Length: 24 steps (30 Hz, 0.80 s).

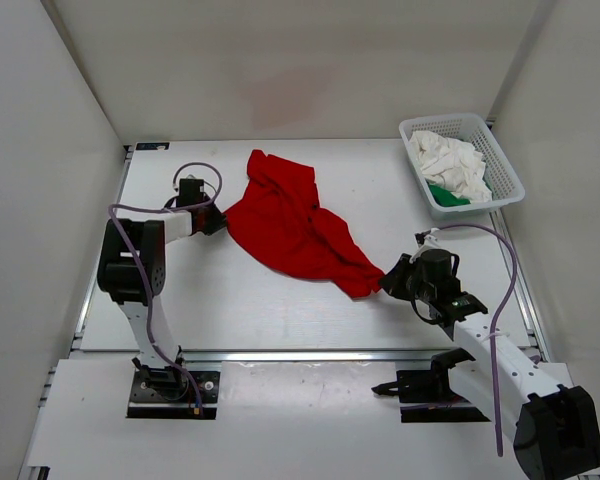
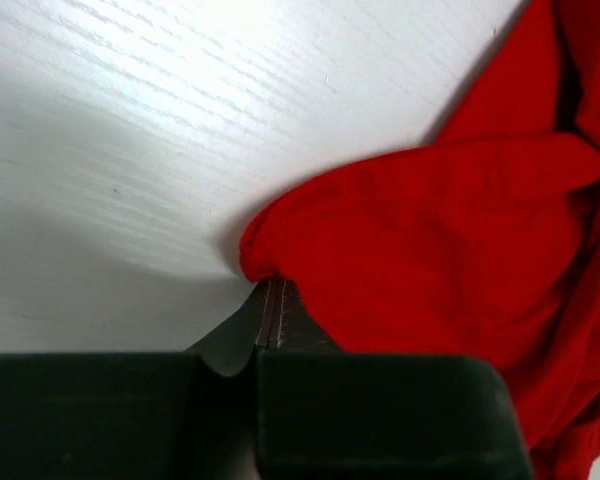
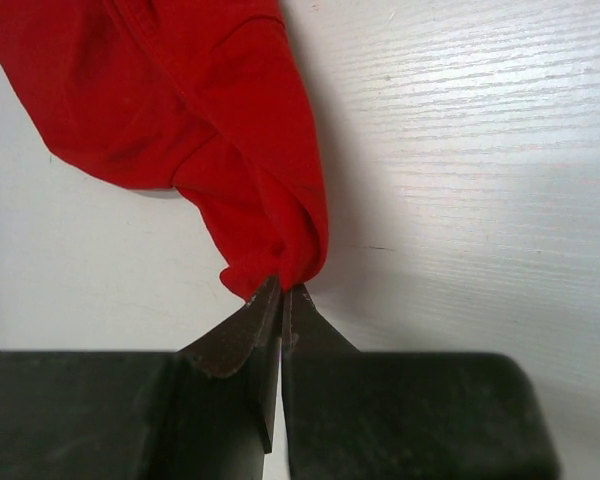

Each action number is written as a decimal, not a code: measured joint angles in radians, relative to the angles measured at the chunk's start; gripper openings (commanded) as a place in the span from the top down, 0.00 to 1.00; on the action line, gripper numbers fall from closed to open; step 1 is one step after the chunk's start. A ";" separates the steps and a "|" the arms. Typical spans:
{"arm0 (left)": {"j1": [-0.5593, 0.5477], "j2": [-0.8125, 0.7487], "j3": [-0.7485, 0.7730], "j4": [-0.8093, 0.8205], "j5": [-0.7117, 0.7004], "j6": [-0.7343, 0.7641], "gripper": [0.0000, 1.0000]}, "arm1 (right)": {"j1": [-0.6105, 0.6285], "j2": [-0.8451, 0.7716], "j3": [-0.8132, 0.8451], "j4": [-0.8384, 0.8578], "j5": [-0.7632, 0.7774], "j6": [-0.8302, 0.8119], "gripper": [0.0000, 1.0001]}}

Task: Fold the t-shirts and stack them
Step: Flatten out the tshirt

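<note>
Worktop [image 1: 270, 300] of pale wood grain, boxed by white walls [image 1: 40, 150]. Red t-shirt [image 1: 295, 225] sprawls mid-frame, with left claw [image 1: 218, 222] and right claw [image 1: 385, 281] each pinched tight on its edge. White t-shirt [image 1: 450, 163] and green t-shirt [image 1: 448, 197] fill the basket [image 1: 507, 172], upper right.

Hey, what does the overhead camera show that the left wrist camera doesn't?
Only overhead: the right tool pinching the far end of the red t-shirt, plus the basket holding the white t-shirt and the green t-shirt. Only left wrist: a close-up of the left tool closed on a fold of the red cloth. Both: the red t-shirt lying on the white table.
</note>
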 measured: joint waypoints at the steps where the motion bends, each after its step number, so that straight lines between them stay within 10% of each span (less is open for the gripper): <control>1: 0.000 0.003 0.006 -0.001 -0.004 0.002 1.00 | 0.000 0.000 0.000 0.000 0.000 0.000 1.00; 12: -0.025 -0.181 -0.026 -0.053 -0.031 0.051 1.00 | 0.002 -0.029 0.073 -0.101 0.028 -0.011 1.00; 24: -0.049 -0.786 0.175 -0.280 0.021 0.151 1.00 | 0.200 -0.038 0.784 -0.454 0.276 -0.126 1.00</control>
